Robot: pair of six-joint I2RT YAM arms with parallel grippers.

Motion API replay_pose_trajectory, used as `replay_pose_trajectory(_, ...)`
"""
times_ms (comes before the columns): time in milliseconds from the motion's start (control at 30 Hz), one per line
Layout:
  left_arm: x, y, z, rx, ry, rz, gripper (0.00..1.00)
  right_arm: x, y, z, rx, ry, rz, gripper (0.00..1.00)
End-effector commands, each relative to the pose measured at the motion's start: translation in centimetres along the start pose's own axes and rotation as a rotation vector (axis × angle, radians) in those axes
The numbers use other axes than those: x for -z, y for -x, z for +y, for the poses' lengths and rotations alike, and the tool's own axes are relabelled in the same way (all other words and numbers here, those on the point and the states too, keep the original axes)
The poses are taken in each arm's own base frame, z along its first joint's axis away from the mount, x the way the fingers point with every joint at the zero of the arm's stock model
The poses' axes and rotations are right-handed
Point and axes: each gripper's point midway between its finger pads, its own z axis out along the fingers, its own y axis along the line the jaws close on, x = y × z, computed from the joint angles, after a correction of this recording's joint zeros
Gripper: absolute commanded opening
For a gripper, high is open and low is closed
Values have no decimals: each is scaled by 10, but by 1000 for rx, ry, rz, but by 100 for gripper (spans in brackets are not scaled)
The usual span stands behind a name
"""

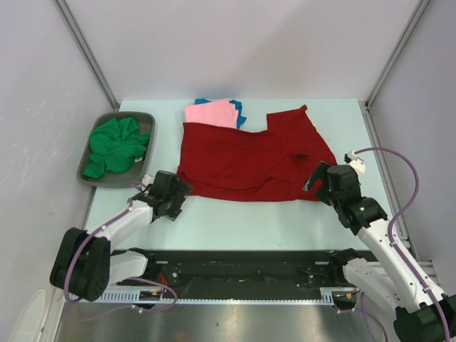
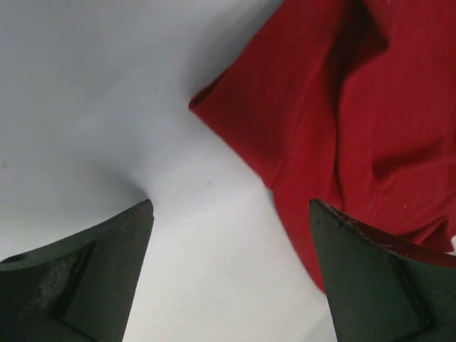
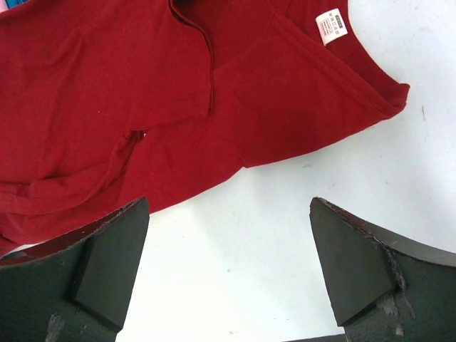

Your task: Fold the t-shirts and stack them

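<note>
A dark red t-shirt (image 1: 249, 160) lies partly folded and rumpled in the middle of the table. Its white tag (image 3: 330, 26) shows in the right wrist view. Behind it a folded pink t-shirt (image 1: 211, 113) rests on a blue t-shirt (image 1: 239, 110). A crumpled green t-shirt (image 1: 117, 146) fills the tray. My left gripper (image 1: 173, 194) hovers open at the red shirt's near left corner (image 2: 206, 107), holding nothing. By the shirt's near right edge (image 3: 271, 153), my right gripper (image 1: 318, 182) is open and holds nothing too.
A grey plastic tray (image 1: 92, 142) stands at the table's left side. Metal frame posts rise at the back corners. The arms' black base rail (image 1: 242, 267) runs along the near edge.
</note>
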Motion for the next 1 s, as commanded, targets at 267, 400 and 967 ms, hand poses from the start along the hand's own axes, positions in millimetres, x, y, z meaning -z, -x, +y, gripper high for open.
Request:
replay_pose_trajectory(267,-29,17,40,103,192,-63,72,-3,2,-1,14,19,-31,100)
replay_pose_trajectory(400,-30,19,40,101,214,-71,49,-6,0,-1,23,31,-18,100)
replay_pose_trajectory(967,-29,44,30,70,218,-119,0,1,11,-22,-1,4,-32,100)
